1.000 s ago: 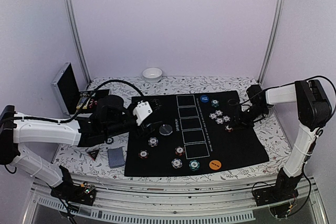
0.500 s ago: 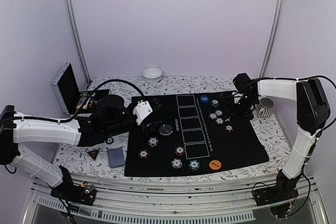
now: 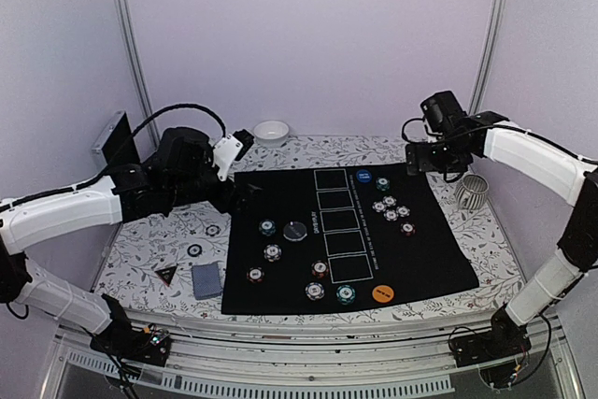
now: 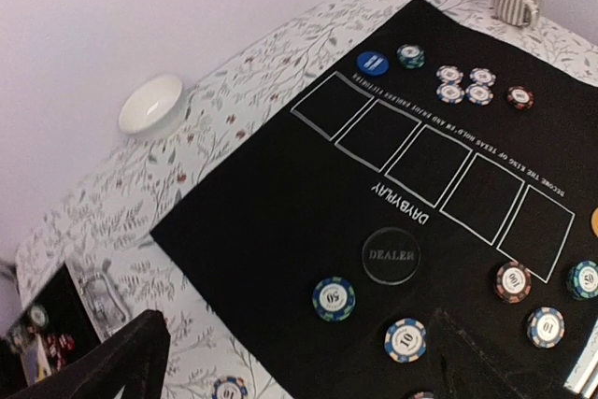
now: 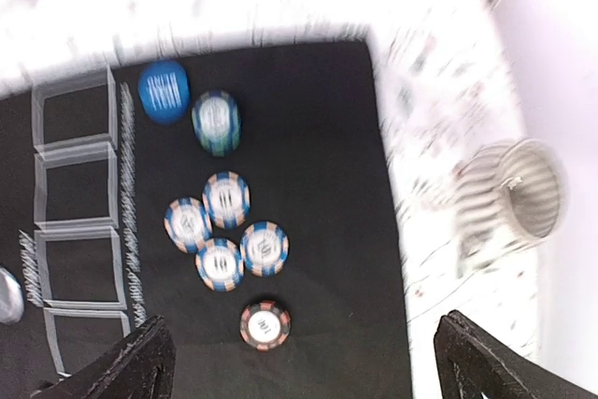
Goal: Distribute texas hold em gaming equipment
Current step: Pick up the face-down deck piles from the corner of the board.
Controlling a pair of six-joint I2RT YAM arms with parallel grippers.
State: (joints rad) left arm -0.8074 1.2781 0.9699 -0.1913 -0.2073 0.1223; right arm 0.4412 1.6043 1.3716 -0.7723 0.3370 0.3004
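Note:
Poker chips lie spread over the black mat [image 3: 430, 249]. A blue button [image 3: 363, 176], a green chip [image 3: 382, 183], several white chips [image 3: 391, 208] and a red chip [image 3: 407, 228] sit at its right. My right gripper [image 3: 425, 163] hangs open and empty high above them [image 5: 308, 366], the red chip [image 5: 265, 324] between its fingers' line of sight. My left gripper [image 3: 241, 195] is open and empty too [image 4: 308, 371], raised over the mat's left edge above a green chip [image 4: 334, 298] and the dealer disc [image 4: 391, 255]. A triangle marker [image 3: 166, 274] and cards [image 3: 206, 279] lie left of the mat.
A striped cup [image 3: 474, 192] stands right of the mat. A white bowl [image 3: 271, 132] sits at the back and a silver case [image 3: 112, 149] at the far left. Two chips [image 3: 213, 229] lie on the flowered cloth. An orange button [image 3: 381, 293] and more chips [image 3: 315, 290] line the mat's near edge.
Both arms have lifted up and back from the mat and both grippers have opened. A green chip shows where the left gripper was; the striped cup shows where the right one was.

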